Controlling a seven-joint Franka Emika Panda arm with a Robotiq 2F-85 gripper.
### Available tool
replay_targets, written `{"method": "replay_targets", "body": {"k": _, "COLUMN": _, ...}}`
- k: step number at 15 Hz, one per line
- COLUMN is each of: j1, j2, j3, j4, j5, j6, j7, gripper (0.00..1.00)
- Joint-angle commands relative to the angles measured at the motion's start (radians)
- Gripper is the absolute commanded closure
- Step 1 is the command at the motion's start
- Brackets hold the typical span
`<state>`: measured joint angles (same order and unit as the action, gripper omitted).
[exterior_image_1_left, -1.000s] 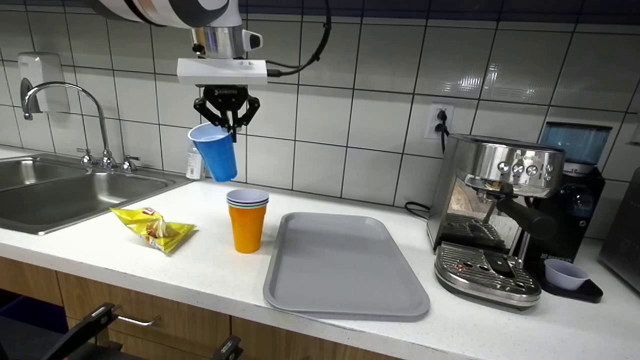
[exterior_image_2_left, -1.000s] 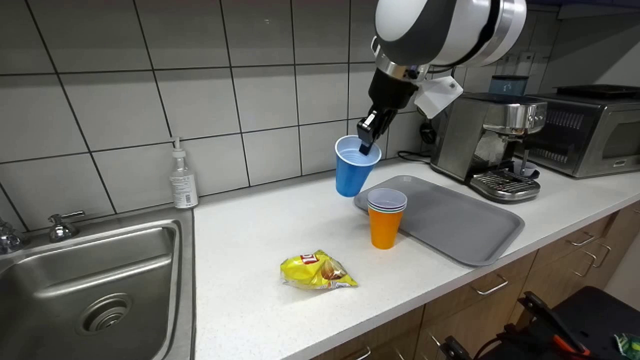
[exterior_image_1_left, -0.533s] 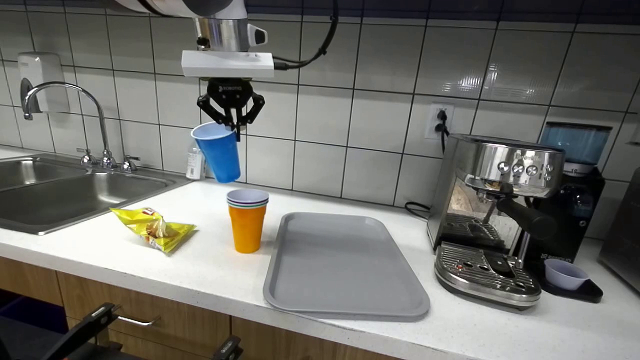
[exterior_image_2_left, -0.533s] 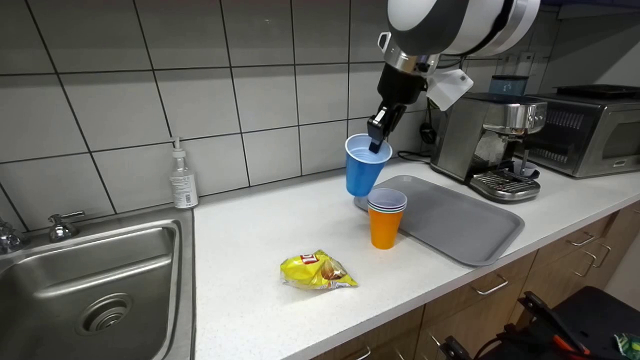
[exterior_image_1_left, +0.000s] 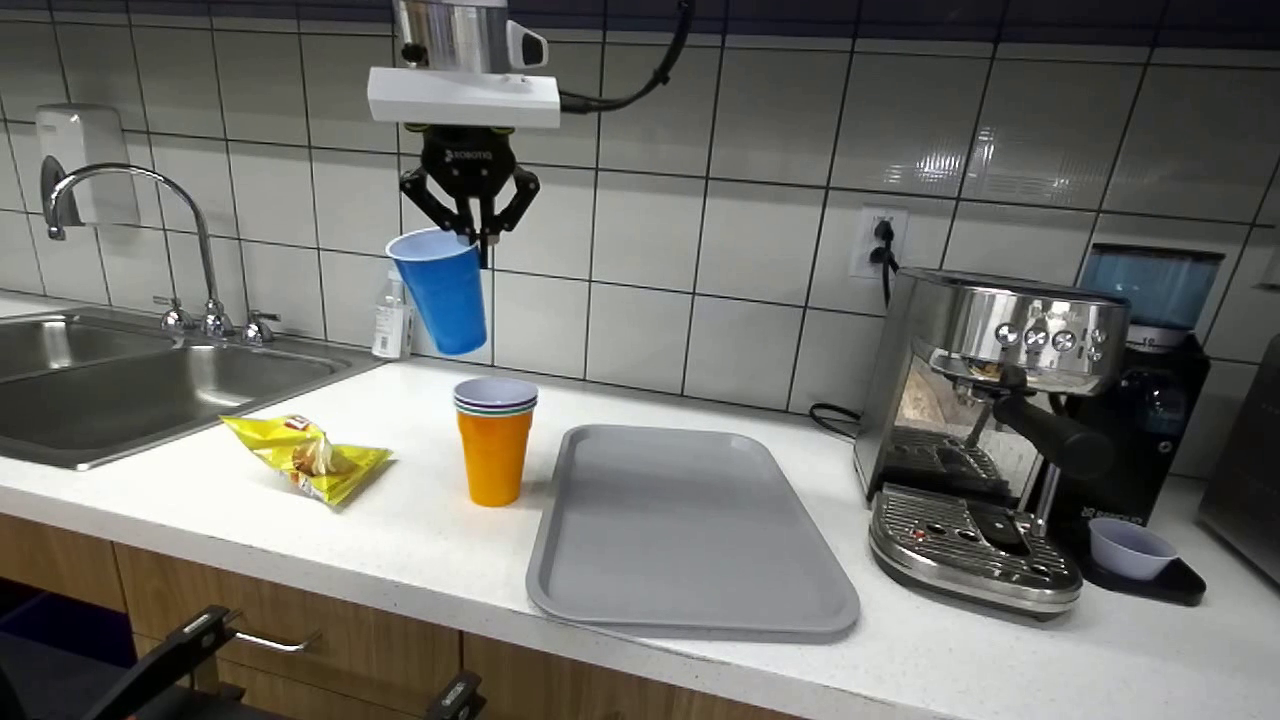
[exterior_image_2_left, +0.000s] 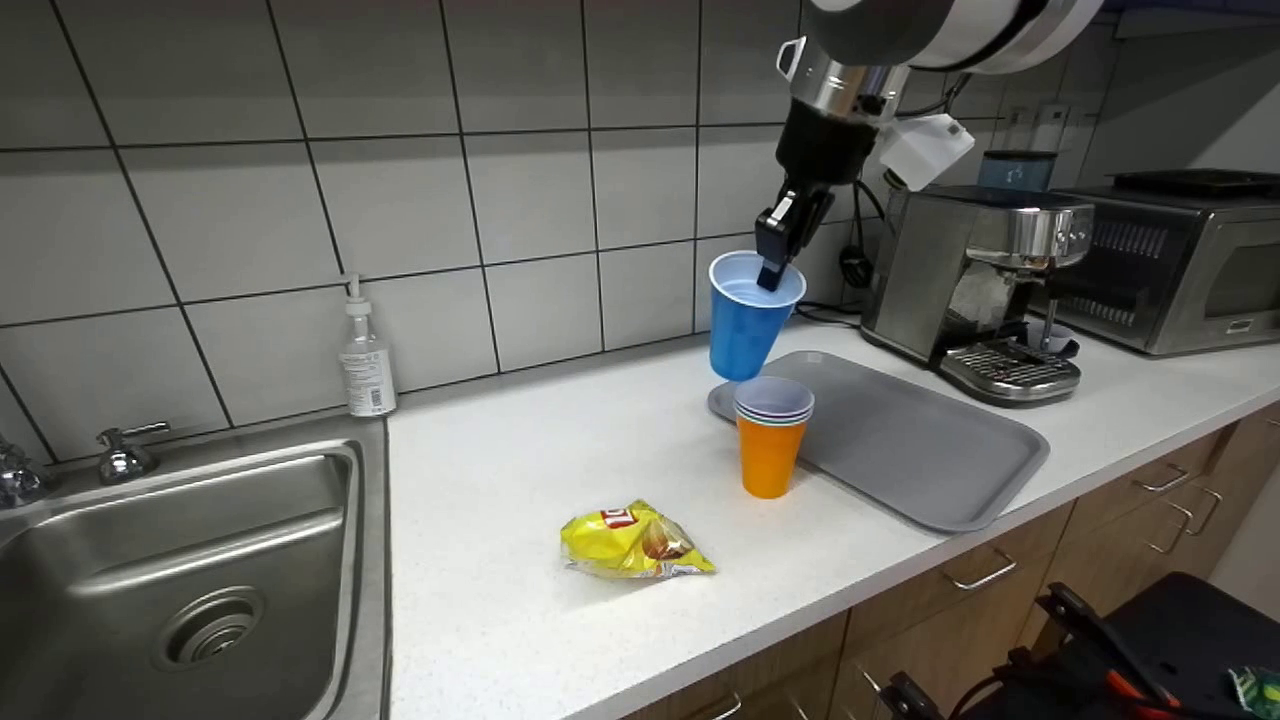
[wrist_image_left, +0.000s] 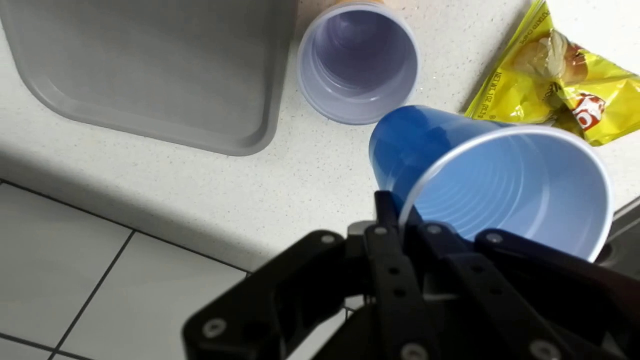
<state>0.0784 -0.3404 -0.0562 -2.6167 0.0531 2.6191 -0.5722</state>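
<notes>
A blue plastic cup (exterior_image_1_left: 448, 305) hangs tilted in the air, its rim pinched by my gripper (exterior_image_1_left: 484, 252). In the wrist view the fingers (wrist_image_left: 385, 207) are closed on the white rim of the blue cup (wrist_image_left: 435, 137), one inside and one outside the wall. The cup's inside looks bare. Below it stands an upright stack of cups (exterior_image_2_left: 770, 458), orange outside with a lilac one innermost (wrist_image_left: 358, 65). A yellow chip bag (exterior_image_2_left: 635, 545) lies on the counter near the stack. Beside the stack is a grey tray (exterior_image_1_left: 690, 530) with nothing on it.
A steel sink (exterior_image_2_left: 370, 600) with a faucet (exterior_image_1_left: 205, 240) and a soap bottle (exterior_image_2_left: 366, 365) stand at one end. Toward the other end are a coffee machine (exterior_image_1_left: 1000, 330), a grinder (exterior_image_1_left: 1150, 400) and an oven-like appliance (exterior_image_2_left: 1180, 265). A tiled wall (exterior_image_1_left: 650, 240) backs the counter.
The gripper has risen and shifted to the right in both exterior views, carrying the blue cup with it. Stack, chip bag and tray have stayed put.
</notes>
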Motion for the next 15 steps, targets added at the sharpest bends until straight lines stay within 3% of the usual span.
{"method": "replay_targets", "body": {"k": 1, "j1": -0.003, "j2": -0.023, "j3": -0.022, "j4": 0.028, "j5": -0.035, "j6": -0.073, "j7": 0.025, "gripper": 0.99}}
{"method": "replay_targets", "body": {"k": 15, "j1": -0.019, "j2": 0.079, "j3": -0.054, "j4": 0.099, "j5": -0.031, "j6": -0.143, "j7": 0.044, "gripper": 0.99}}
